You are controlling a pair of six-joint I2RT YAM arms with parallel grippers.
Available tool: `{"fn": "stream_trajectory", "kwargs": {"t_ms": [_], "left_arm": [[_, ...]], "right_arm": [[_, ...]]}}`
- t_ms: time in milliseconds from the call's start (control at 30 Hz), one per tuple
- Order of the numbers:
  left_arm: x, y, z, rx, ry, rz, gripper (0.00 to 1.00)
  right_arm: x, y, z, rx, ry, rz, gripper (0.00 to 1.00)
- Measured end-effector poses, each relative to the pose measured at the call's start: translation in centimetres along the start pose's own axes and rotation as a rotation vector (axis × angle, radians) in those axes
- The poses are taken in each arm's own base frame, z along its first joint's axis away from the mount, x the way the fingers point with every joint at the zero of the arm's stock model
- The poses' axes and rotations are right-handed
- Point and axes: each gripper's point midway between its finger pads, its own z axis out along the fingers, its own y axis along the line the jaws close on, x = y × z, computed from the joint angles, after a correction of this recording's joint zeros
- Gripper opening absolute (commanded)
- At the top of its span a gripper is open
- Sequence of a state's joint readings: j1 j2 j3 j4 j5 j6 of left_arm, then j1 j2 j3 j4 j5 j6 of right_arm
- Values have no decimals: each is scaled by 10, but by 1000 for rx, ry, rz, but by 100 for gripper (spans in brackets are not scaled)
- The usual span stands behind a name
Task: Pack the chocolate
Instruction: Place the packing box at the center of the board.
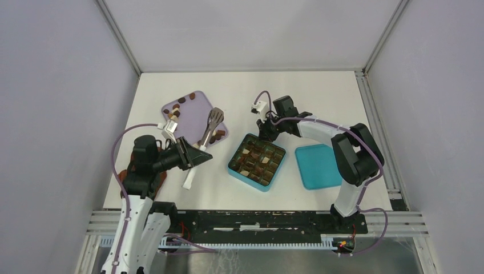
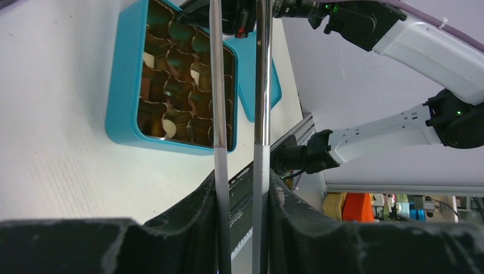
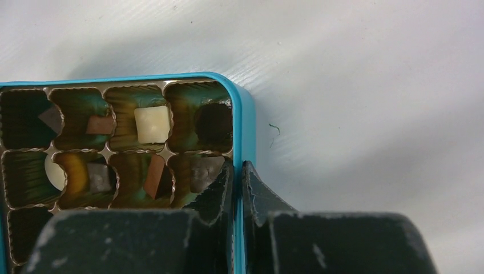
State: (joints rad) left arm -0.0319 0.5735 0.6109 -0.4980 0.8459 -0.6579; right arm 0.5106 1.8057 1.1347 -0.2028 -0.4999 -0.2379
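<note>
Left fingers [image 2: 188,228] pinch long silver metal tongs [image 2: 262,85], right fingers [image 3: 211,194] pinch the square teal box [image 3: 245,114] rim, chocolate [image 3: 152,124] inside.

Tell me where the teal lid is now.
Top view: the teal lid lies flat right of centre, just right of the teal box with a small gap, close in front of the right arm.

The place is a robotics lab test cell: a white table [image 1: 245,85] boxed in by plain panels [image 1: 57,85] on aluminium framing [image 1: 117,34], a slotted mounting rail [image 1: 257,220] at its near edge, and cluttered equipment benches [image 2: 394,205] beyond.
</note>
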Motion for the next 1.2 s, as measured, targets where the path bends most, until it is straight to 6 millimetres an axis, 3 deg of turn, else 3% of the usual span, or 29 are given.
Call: {"fn": "stream_trajectory", "kwargs": {"t_ms": [167, 300, 433, 633, 767, 867, 1000, 1200], "left_arm": [[12, -7, 12, 26, 51, 4, 2], [28, -14, 25, 31, 116, 32, 2], [33, -14, 33, 17, 134, 39, 2], [43, -26, 42, 51, 148, 65, 2], [59, -29, 57, 45, 200, 77, 2], [78, -21, 71, -10, 258, 88, 2], [100, -9, 87, -111, 320, 118, 2], [122, -9, 113, -227, 375, 204, 2]], "right_arm": [[-1, 2, 3, -22, -10, 10, 33], [0, 3, 2, -35, -12, 10, 57], [-5, -2, -11, -39, -35, 13, 70], [-43, -45, -90, 76, -213, -20, 71], [-51, -71, -130, 150, -286, -27, 70], [-40, -81, -137, 155, -291, -2, 70], [-27, -77, -130, 122, -272, 28, 70], [-25, -73, -126, 93, -272, 28, 70]]}}
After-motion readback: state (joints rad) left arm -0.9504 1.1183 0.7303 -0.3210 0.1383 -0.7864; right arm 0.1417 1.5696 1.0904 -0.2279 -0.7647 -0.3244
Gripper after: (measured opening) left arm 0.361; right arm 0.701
